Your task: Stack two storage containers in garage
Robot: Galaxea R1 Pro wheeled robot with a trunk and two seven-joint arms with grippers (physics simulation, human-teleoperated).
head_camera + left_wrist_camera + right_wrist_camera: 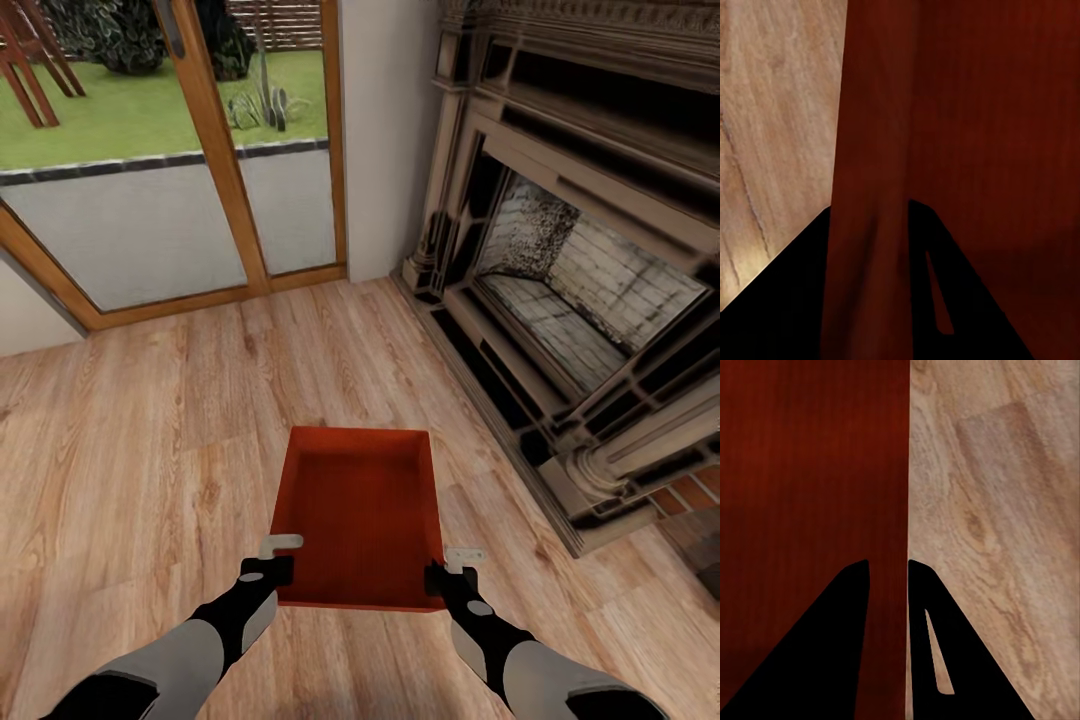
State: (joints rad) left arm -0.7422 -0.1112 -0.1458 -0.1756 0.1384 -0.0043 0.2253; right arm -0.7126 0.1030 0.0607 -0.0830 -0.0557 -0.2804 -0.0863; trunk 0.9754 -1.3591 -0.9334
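We look down from the head camera at one storage container (360, 515), an orange-red open bin held between our two arms above the light wood plank floor (150, 450) of the living room. Its long axis runs straight away from us, the open top faces up, and the far end points toward the glass patio door (200, 150) with its orange-wood frame.

The left gripper (280, 556) meets the near left corner of the container and the right gripper (450, 566) meets the near right corner. From above, each one straddles the rim, with a small pale tab visible on top.

The wrist views add what the head view cannot. In the left wrist view, the container's side wall (870, 150) stands edge-on between the two dark fingers (787, 300) of the left gripper, so that gripper is clenched on the wall. In the right wrist view, the opposite wall (904, 472) runs between the right gripper's fingers (817, 652) in the same way, clamped from both sides, with planks beside it.

Only the head view gives the surroundings: an ornate stone fireplace (570, 290) to our right, with red brick (690, 495) at its base, and a lawn (130, 110) beyond the glass.
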